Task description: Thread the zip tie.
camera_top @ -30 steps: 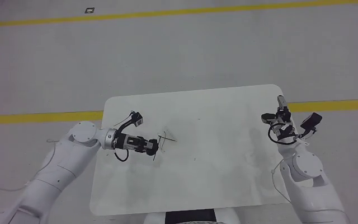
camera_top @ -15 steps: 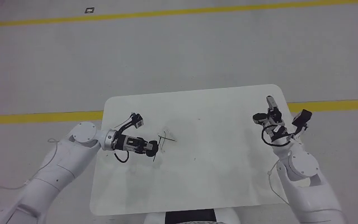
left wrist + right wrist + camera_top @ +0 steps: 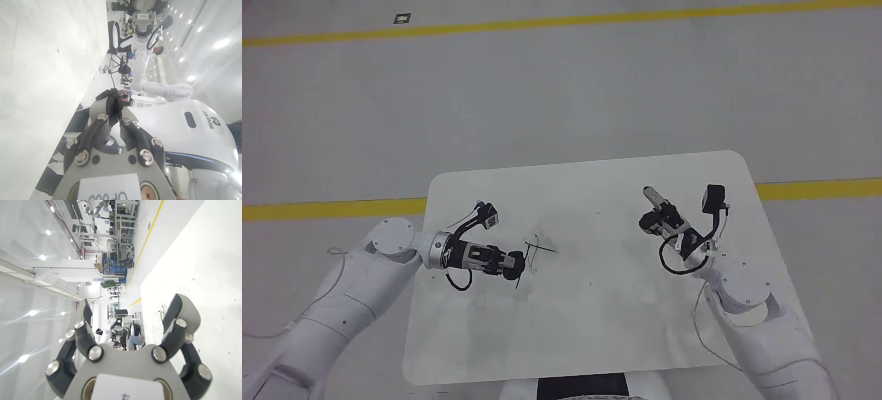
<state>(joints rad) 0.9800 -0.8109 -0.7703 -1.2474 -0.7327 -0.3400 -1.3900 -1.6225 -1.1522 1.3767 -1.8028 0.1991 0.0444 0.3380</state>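
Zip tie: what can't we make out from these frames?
- Top view: the zip tie is thin crossed lines by the left gripper, too small to tell head from tail, or whether it is threaded.
- Left wrist view: the jaws are shut and their dark tips cover the contact, so whether they pinch the tie is hidden.
- Right wrist view: the right gripper is open, and one finger covers part of the far-off tie.
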